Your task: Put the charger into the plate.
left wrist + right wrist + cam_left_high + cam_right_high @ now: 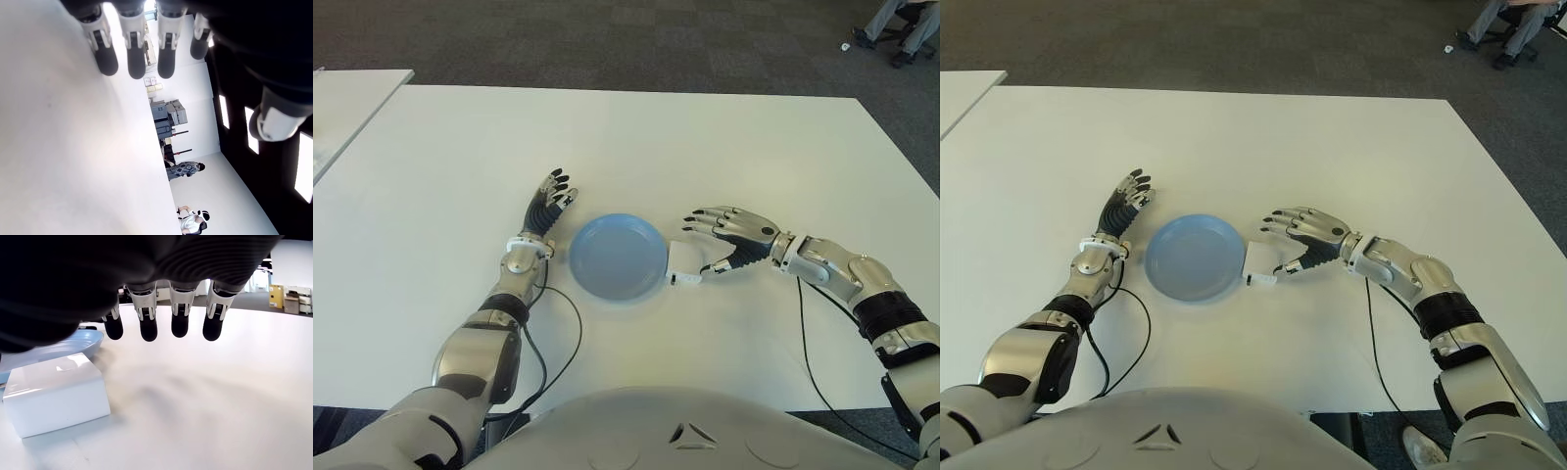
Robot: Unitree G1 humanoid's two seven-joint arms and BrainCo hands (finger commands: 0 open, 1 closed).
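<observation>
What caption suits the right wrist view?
Open right hand hovers beside the white charger next to the blue plate.

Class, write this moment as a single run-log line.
charger: on table, at plate rim, not in it | right hand: open, beside charger, no grasp | left hand: open, left of plate

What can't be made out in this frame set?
- Whether the right hand touches the charger: the thumb is out of the right wrist view.
- Whether the charger overlaps the plate rim: unclear in the eye views.
- The plate in the left wrist view: out of frame behind the left hand.
</observation>
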